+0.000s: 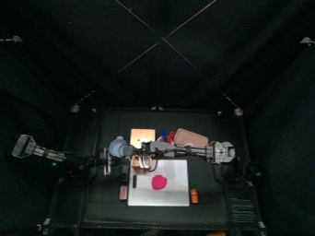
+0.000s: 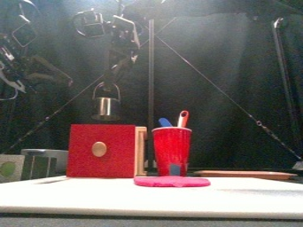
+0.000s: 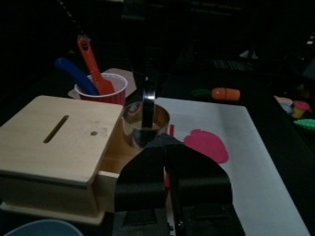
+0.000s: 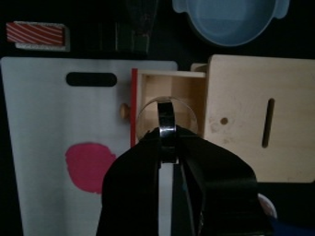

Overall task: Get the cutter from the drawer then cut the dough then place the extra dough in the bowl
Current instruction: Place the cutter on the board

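One flat pink dough disc (image 2: 172, 182) lies on the white cutting board (image 1: 182, 194) near the table's front edge. Behind it, the round cutter (image 2: 104, 107), shiny metal with a thin wire handle, hangs just above the wooden box (image 2: 106, 151), with the right gripper (image 4: 164, 129) pinched on that handle. The left gripper (image 3: 169, 152) is closed and empty near the box.

The left tool (image 3: 167, 155) sits low, jaws pressed together, nothing between them. Just past its tips hangs the metal cutter (image 3: 144, 125), right beside the wooden box (image 3: 55, 147). Beyond the box stands the red cup (image 3: 110, 88), blue knife (image 3: 68, 69) and red knife (image 3: 87, 55) poking out. The pink dough (image 3: 207, 146) lies on the white board (image 3: 256, 129); the blue bowl (image 3: 43, 228) just peeks in.
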Motion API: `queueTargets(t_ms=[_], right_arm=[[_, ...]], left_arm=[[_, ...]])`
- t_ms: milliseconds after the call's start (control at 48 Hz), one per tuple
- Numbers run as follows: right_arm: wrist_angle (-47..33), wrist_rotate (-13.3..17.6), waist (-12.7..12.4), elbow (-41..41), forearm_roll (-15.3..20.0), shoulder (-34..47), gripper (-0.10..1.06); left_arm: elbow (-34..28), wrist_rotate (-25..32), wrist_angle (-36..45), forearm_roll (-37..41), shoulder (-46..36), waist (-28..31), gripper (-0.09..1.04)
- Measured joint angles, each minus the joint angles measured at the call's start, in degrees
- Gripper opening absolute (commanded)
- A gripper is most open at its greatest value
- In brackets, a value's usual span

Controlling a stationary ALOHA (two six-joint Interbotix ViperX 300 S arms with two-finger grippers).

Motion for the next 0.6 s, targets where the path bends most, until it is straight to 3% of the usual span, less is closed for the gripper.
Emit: queueTargets(t_ms=[208,375,500,604], right_arm=[[3.87,6.06,2.11,5.36,-0.88,-6.86,0.48],[1.58,11.07,4.48,20.57,-1.49,-14.94,0.48],[-4.13,17.31,5.10,34.10,-1.49,-22.06,0.48],[-11.34,18.90,5.98,44.91,-2.02,-27.25,0.48]], left_arm=[[0.00,-0.09,0.00,0.09,0.00,0.44,0.25],[0.00,0.26,-0.09,0.00,0.00,1.14,0.25],[0.00,0.26,0.00,0.09,0.00,2.37,0.25],[-0.44,0.35,0.00,0.09,0.00,4.04,0.25]])
